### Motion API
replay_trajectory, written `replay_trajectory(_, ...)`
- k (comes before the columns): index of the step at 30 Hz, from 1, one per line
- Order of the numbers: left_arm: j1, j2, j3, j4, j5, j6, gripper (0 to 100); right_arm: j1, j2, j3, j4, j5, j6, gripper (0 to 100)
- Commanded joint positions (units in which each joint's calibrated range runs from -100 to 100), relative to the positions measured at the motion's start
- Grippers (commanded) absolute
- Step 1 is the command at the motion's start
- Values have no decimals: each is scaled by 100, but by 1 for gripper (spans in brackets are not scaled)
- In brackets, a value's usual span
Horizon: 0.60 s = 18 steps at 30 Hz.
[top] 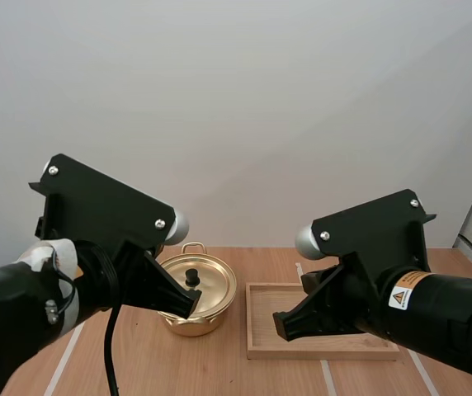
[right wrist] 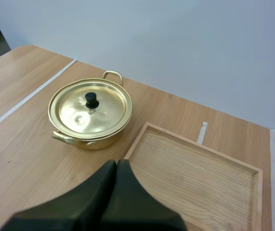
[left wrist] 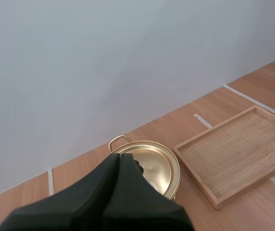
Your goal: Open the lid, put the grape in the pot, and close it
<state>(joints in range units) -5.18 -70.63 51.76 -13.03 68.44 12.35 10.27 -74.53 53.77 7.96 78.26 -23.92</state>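
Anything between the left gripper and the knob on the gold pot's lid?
Nothing visible. The left gripper, shut, hangs over the round gold metal lid close to its small black knob, with only open air between. The rectangular wooden tray sits off to the side.

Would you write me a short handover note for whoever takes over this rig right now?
Left tool: shut, empty, near the pot.
Right tool: shut, empty, near the tray.
The pot stands on the table beside the tray, with the lid on.
Done: lid opened, grape put in the pot, lid closed again.
Left: nothing but drawing the arms back.
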Motion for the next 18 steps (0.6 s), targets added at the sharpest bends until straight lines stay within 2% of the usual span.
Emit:
replay_trajectory(1, 140, -262, 762, 97, -1242, -449, 0, -194, -55, -3, 1, -485, 167, 0)
replay_trajectory(5, 461, -534, 1480, 97, -2525, -714, 0, -339, -247, 87, 1, -764, 179, 0)
replay_trajectory(7, 564, -716, 1702, 84, -2904, -879, 0, -412, -412, 195, 1, -829, 179, 0)
replay_trajectory(12, 590, -1081, 1844, 157, -3395, -884, 0, -581, -933, 595, 1, -1556, 189, 0)
replay_trajectory(18, 590, -1329, 1844, 157, -3461, -873, 0, -697, -1938, 1005, 28, -3281, 189, 0)
